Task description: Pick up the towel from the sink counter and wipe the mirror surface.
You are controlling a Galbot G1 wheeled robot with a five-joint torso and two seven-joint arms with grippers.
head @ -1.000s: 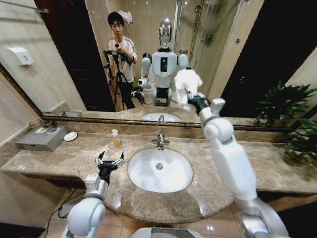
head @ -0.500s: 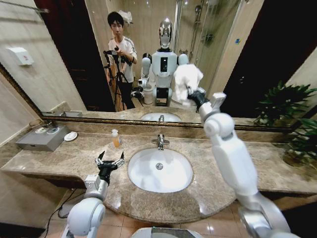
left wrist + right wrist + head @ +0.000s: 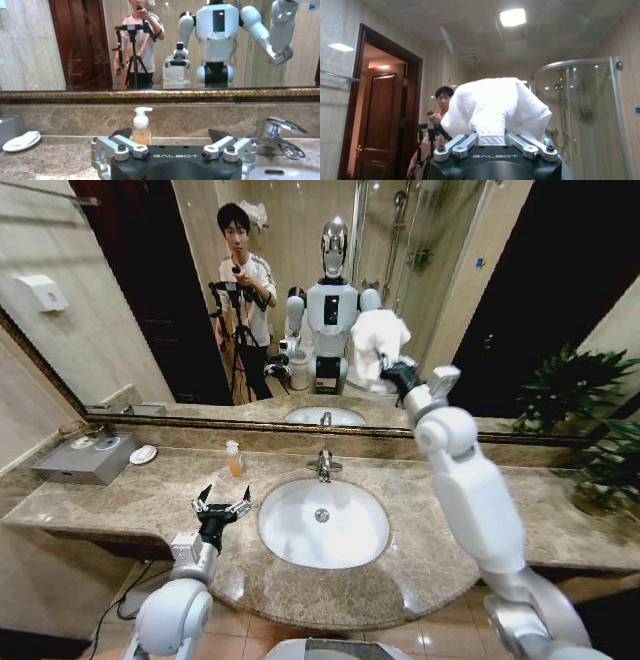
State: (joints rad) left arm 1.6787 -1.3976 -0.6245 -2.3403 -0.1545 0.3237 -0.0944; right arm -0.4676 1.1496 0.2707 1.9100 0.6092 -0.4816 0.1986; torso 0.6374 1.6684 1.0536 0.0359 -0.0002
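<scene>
Two arms show in the head view. The right end effector (image 3: 392,369) is raised to the mirror (image 3: 480,270), pinching the towel (image 3: 377,338), which bunches white against the glass above the tap (image 3: 324,464). The left end effector (image 3: 222,506) hovers low over the sink counter (image 3: 120,505), a mottled beige marble worktop with a bulging front edge, fingers spread and empty.

In the left wrist view, those spread fingers (image 3: 117,144) frame a soap bottle (image 3: 141,125) standing by the mirror's bronze frame.

In the right wrist view, the towel (image 3: 492,103) drapes over the closed fingers (image 3: 457,144), looped terry, soft and light. It will likely fold and slip rather than resist, so gripping a thick central fold suits wiping best.
</scene>
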